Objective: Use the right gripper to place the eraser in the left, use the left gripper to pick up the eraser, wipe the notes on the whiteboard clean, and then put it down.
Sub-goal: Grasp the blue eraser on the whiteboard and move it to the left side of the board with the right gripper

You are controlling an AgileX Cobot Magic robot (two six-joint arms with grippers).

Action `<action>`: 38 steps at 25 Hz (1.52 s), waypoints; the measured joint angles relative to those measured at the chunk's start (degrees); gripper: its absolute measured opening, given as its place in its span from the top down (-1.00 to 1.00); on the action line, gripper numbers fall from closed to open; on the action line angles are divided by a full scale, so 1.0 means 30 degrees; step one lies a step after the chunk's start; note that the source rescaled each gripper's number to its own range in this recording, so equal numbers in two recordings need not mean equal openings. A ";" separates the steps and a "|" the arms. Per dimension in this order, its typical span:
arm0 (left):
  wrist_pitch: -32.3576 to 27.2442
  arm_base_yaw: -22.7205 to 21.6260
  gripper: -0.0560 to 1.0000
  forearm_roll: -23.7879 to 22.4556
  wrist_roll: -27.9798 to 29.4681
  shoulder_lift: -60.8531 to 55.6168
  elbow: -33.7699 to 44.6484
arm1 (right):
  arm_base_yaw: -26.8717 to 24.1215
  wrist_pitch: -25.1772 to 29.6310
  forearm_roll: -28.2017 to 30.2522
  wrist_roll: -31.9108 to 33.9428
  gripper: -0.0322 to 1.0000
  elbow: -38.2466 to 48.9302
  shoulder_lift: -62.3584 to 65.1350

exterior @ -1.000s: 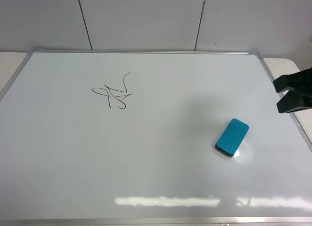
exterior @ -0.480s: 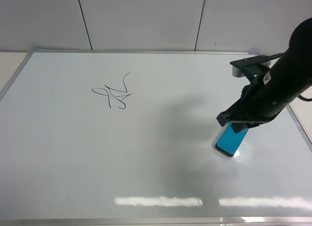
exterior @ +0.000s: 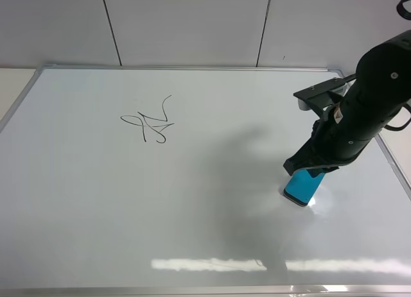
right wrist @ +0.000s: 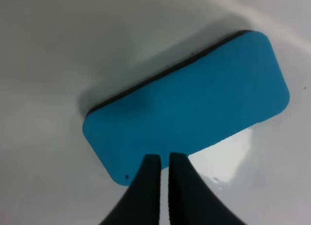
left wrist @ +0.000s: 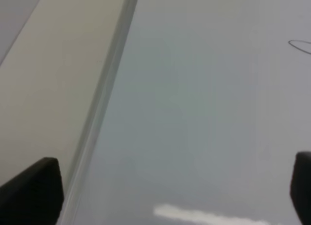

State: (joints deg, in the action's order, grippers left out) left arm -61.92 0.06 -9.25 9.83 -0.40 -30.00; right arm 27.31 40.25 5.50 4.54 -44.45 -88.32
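The teal eraser (exterior: 300,188) lies flat on the whiteboard (exterior: 192,201) toward its right side, its far end covered by my right arm. In the right wrist view my right gripper (right wrist: 164,159) is shut, with its two fingers pressed almost together over one long edge of the eraser (right wrist: 194,108), and nothing is held between them. The notes (exterior: 153,120) are a black scribble on the board's upper left. My left gripper (left wrist: 167,188) is open wide above the whiteboard (left wrist: 194,113) near its silver frame, with a bit of the notes (left wrist: 301,45) at the picture's edge. It is out of the exterior high view.
A beige tabletop (left wrist: 43,79) runs along the outside of the board's frame (left wrist: 104,103). Grey wall panels (exterior: 186,27) stand behind the board. A strip of white table (exterior: 369,85) shows past the board's right edge.
My right arm has swung in from the right edge and come down over the eraser, its fingers closing together. The eraser and the notes have not moved.
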 joint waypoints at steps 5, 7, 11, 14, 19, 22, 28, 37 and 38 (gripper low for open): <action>0.0000 0.0000 -0.99 0.0000 0.0000 0.0000 0.0000 | 0.0000 -0.1072 0.0110 0.0006 0.94 0.1075 -0.0021; 0.0000 0.0000 -0.99 0.0000 0.0000 0.0000 0.0000 | 0.0000 -0.1648 0.0110 0.0023 0.94 0.1748 -0.0083; 0.0000 0.0000 -0.99 0.0000 0.0000 0.0000 0.0000 | 0.0000 -0.2607 0.0110 0.0152 0.94 0.2451 -0.0083; 0.0000 0.0000 -0.99 0.0000 0.0000 0.0000 0.0000 | 0.0000 -0.3053 0.0110 0.0251 0.94 0.2516 -0.0083; 0.0000 0.0000 -0.99 0.0000 0.0000 0.0000 0.0000 | 0.0000 -0.3581 0.0110 0.0614 0.94 0.2522 -0.0103; 0.0000 0.0000 -0.99 0.0000 0.0000 0.0000 0.0000 | -0.0114 -0.3632 0.0110 0.0656 0.94 0.2522 -0.0613; 0.0000 0.0000 -0.99 0.0000 0.0000 0.0000 0.0000 | -0.0374 -0.3945 0.0021 0.0656 0.94 0.2506 -0.1818; 0.0000 0.0000 -0.99 0.0000 0.0000 0.0000 0.0000 | -0.0417 -0.3981 -0.0256 0.0639 0.94 0.2486 -0.1839; 0.0000 0.0000 -0.99 0.0000 0.0000 0.0000 0.0000 | -0.0437 -0.3981 -0.0330 0.0521 0.94 0.2486 -0.1839</action>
State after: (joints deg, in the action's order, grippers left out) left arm -61.92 0.06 -9.25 9.83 -0.40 -30.00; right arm 26.00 28.31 4.51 6.10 -36.99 -93.83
